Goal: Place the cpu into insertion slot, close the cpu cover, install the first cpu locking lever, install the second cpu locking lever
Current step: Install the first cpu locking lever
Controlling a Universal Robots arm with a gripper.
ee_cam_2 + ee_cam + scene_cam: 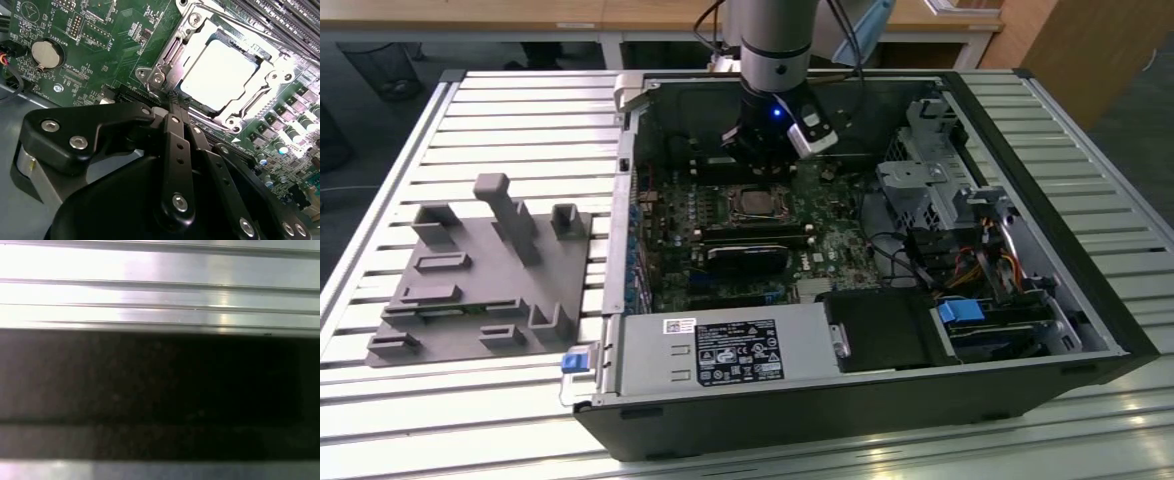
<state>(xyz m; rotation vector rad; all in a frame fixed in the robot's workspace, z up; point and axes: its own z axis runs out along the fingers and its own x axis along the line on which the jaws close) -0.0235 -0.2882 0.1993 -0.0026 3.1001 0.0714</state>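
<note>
Exterior view, from its left to its right: a grey plastic fixture (480, 270) lies on the slatted table (520, 120), then comes the open computer case (854, 420) with the green circuit board (680, 270) on its floor. The gripper (761, 150) hangs over the far part of that board, and the socket (754, 203) sits just in front of it, toward the camera. Closer in, the second wrist view shows the gripper (175, 107) with its two black fingers (172, 150) pressed together and pinching nothing, their tips just beside the metal frame's corner (155, 77). The cpu (220, 75) already lies flat in the socket (280, 95), with the frame down around its bright silver top. By my judgement the work now stands at the levers.
</note>
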